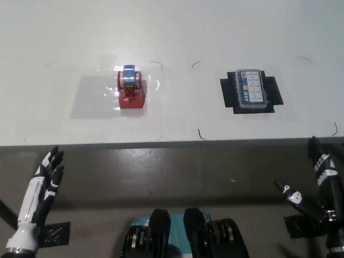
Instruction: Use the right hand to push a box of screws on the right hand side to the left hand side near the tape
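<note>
Surface (177, 32): white, fills the upper half of the head view; its near edge runs across the frame at mid-height. Below that edge, dark grey-brown floor (161, 172).

Clear film patch (91, 102) lies on the surface's left part, glossy, with thin dark pen arcs near its corners. Red tape dispenser (131, 89) stands on the patch's right portion, carrying a roll with blue and silver showing on top. Dispenser is upright, long axis pointing away from the robot.

Black marker patch (271, 91) on the right part of the surface, irregular outline, made of black strips. Box of screws (252, 90) sits on top of it, centred, touching it. Box is clear plastic, rectangular, with a blue label strip along its left edge and pale compartments visible through the lid. Long axis points away from the robot. Box and tape dispenser are well apart, with bare surface between them.

Right hand (320, 185): black, at lower right, over the floor, nearer the robot than the surface's edge. Fingers spread and extended, holding nothing. It does not touch the surface or the box; the box is well beyond it and to its left.

Left hand (47, 177): white, at lower left, resting over the floor short of the surface's edge. Fingers apart and pointing up-frame, empty.

Black tape marks on the floor: one beside the left forearm (56, 232), one under the right arm (301, 226).
</note>
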`<move>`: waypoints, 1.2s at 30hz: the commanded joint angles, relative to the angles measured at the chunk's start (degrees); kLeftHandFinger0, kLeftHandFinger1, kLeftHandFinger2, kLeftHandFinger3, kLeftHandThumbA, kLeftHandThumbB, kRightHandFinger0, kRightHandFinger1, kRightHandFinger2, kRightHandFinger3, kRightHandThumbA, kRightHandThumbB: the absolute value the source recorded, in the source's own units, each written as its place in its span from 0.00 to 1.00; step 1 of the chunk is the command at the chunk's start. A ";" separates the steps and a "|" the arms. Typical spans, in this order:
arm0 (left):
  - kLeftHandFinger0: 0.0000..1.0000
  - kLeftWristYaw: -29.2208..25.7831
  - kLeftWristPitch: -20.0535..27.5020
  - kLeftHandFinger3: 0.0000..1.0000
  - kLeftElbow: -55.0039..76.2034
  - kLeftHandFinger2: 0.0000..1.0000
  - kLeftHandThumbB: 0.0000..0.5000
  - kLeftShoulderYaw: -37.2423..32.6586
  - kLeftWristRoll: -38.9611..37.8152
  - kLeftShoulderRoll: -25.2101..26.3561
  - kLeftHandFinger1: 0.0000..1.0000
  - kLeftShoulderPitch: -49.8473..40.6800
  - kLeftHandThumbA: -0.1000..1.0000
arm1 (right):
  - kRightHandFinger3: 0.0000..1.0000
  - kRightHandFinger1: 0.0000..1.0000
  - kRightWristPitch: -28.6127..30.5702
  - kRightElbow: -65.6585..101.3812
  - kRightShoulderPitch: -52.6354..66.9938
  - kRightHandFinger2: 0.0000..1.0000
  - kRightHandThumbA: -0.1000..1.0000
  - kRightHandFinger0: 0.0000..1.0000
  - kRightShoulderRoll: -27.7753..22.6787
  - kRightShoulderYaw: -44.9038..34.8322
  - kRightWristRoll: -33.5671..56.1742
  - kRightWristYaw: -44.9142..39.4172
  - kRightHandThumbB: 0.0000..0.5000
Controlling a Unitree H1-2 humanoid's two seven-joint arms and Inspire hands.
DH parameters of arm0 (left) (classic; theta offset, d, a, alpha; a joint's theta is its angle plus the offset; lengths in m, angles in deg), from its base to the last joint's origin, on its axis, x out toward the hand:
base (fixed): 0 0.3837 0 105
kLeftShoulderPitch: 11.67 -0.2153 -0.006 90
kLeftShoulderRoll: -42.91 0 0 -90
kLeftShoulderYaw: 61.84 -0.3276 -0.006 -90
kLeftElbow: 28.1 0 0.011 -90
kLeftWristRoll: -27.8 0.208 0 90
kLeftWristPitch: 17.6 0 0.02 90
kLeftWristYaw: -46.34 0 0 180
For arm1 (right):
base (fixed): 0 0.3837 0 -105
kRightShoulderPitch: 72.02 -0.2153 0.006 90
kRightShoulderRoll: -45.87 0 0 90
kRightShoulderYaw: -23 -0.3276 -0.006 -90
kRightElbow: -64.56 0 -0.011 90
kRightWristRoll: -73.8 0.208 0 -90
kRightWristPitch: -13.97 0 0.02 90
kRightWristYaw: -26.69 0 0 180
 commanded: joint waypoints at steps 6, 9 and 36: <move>1.00 1.47 3.17 1.00 8.63 1.00 0.20 0.31 -0.46 1.02 1.00 -2.23 0.96 | 1.00 1.00 4.49 16.19 0.52 1.00 0.98 1.00 1.62 -0.67 1.03 0.39 0.57; 1.00 1.79 2.22 1.00 11.14 1.00 0.25 0.01 -0.36 0.84 1.00 -2.84 0.97 | 1.00 1.00 2.50 18.39 -1.91 1.00 1.00 1.00 0.80 -1.47 0.35 0.62 0.60; 1.00 5.17 0.18 1.00 27.23 1.00 0.22 -1.96 -4.28 -0.39 1.00 -7.09 1.00 | 1.00 1.00 -3.88 -19.28 -44.16 1.00 0.91 1.00 -6.46 -5.85 2.97 1.42 0.44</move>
